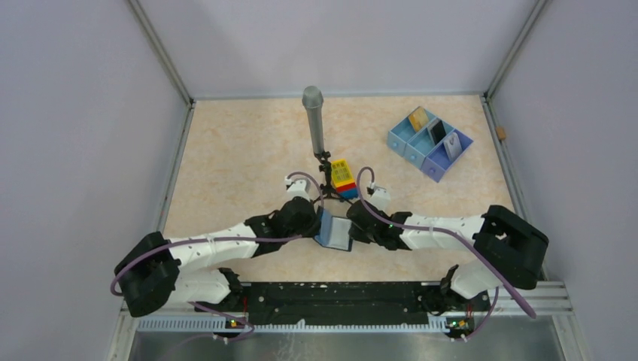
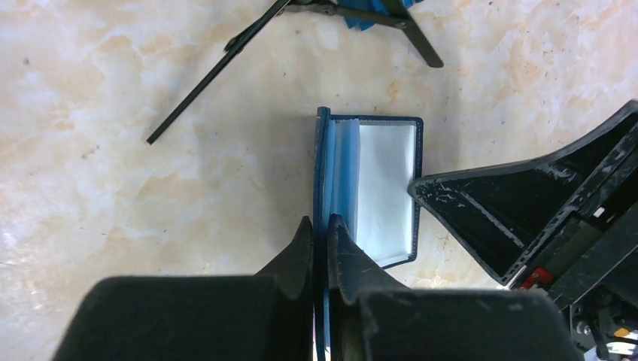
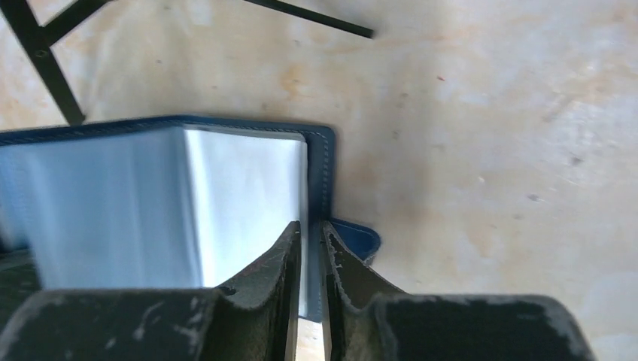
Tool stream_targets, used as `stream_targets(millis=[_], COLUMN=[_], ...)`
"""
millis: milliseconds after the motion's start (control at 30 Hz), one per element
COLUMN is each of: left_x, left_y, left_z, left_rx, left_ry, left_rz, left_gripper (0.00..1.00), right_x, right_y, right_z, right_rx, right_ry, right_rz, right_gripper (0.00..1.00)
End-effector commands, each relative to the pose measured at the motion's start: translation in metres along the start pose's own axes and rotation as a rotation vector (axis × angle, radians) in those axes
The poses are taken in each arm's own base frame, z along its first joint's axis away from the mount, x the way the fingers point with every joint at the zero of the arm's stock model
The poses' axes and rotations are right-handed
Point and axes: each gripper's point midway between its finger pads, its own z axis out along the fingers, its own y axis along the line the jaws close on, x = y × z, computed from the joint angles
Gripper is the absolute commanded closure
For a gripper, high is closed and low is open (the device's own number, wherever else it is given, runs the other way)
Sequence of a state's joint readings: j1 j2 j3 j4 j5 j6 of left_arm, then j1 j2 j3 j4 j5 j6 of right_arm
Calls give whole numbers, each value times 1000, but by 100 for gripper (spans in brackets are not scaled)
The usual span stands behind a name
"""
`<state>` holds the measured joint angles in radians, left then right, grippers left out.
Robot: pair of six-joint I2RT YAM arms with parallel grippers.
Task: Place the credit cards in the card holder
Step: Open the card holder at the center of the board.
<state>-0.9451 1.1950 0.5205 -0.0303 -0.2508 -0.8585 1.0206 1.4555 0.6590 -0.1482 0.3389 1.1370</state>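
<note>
A small navy-blue folding card holder (image 1: 335, 232) with a pale blue inside sits open in the middle of the marbled beige table (image 1: 226, 165), toward the near side, right between the two grippers. The left gripper (image 2: 321, 226) is pinched tight on the card holder's left cover, which stands on edge between its black fingers. The right gripper (image 3: 310, 229) has its fingers drawn narrow on the edge of the right cover, with the rounded snap tab (image 3: 360, 239) poking out just beside the outer finger. The clear inner sleeves fan up between the two covers.

The white left arm (image 1: 218, 248) and the white right arm (image 1: 444, 226) both reach low and forward from their bases, angled inward so that their wrists almost meet over the card holder.

There are three thin plastic credit cards (image 1: 435, 132), one gold, one dark and one pale. They stand one to a compartment in the pale blue three-compartment tray (image 1: 399, 144) at the far right, well apart from the card holder. There is one card holder and one tray. Just beyond the grippers there is one yellow-topped toy brick block (image 1: 344, 177), and by it one grey cylinder on a black tripod (image 1: 313, 113).
</note>
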Motion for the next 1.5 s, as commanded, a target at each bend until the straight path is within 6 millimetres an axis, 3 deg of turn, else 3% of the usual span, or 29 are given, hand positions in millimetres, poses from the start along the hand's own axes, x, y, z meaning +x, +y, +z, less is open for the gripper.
stream_targets(millis=[0, 300, 533, 700, 1000, 1200, 1300, 1467], left_x=[-23, -25, -7, 0, 7, 7, 12, 21], left_y=[-17, -36, -31, -31, -27, -22, -18, 4], left_z=[-5, -5, 7, 10, 11, 11, 11, 15], left_rx=[-45, -181, -232, -214, -198, -186, -172, -166], left_ry=[20, 109, 166, 168, 156, 130, 138, 155], left_rz=[151, 314, 304, 258, 201, 170, 149, 92], left_gripper=[100, 100, 100, 100, 100, 100, 100, 98], right_x=[-5, -33, -52, -54, -34, -12, -1, 14], right_y=[-20, -11, 20, 37, 63, 62, 53, 19], right_z=[-12, -49, -72, -76, -46, -16, -4, 16], right_rx=[32, -146, -396, -482, -533, -502, -452, -271], right_ry=[-52, -162, -215, -207, -115, -43, -4, 38], right_rz=[4, 84, 156, 177, 145, 111, 89, 56], right_gripper=[85, 63, 64, 68, 79, 86, 89, 92])
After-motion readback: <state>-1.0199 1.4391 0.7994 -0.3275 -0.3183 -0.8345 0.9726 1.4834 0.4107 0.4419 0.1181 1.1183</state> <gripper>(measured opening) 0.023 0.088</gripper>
